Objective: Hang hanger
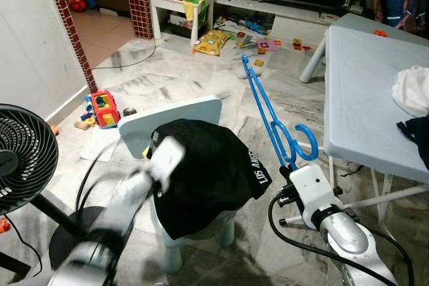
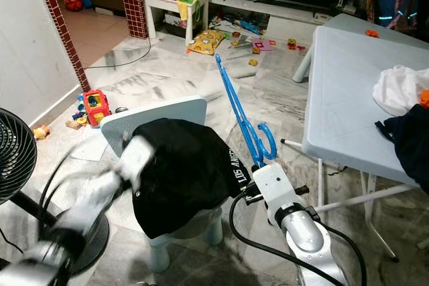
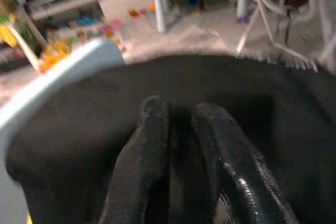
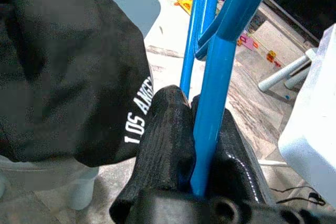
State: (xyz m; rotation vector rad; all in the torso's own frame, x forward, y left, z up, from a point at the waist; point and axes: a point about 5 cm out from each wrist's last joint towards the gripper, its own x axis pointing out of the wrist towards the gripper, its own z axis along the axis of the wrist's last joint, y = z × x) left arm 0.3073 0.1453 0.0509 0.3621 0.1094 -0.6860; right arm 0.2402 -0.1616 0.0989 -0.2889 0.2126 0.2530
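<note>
A blue plastic hanger [image 1: 265, 108] stands tilted up and away from me, its hook end low. My right gripper [image 4: 191, 103] is shut on the hanger's bar [image 4: 212, 103], just right of the chair. A black T-shirt [image 1: 208, 172] with white lettering is draped over a small pale blue chair [image 1: 181, 112]. My left arm is blurred; its white wrist [image 1: 167, 155] sits against the shirt's left side. In the left wrist view the left gripper [image 3: 178, 111] has its fingers close together on the black cloth; whether cloth is pinched between them is unclear.
A black floor fan [image 1: 20, 159] stands at my left. A pale blue folding table [image 1: 362, 85] at the right carries white cloth [image 1: 412, 88] and dark cloth. Toys [image 1: 104, 108] litter the marble floor; a small white table [image 1: 181, 5] stands far back.
</note>
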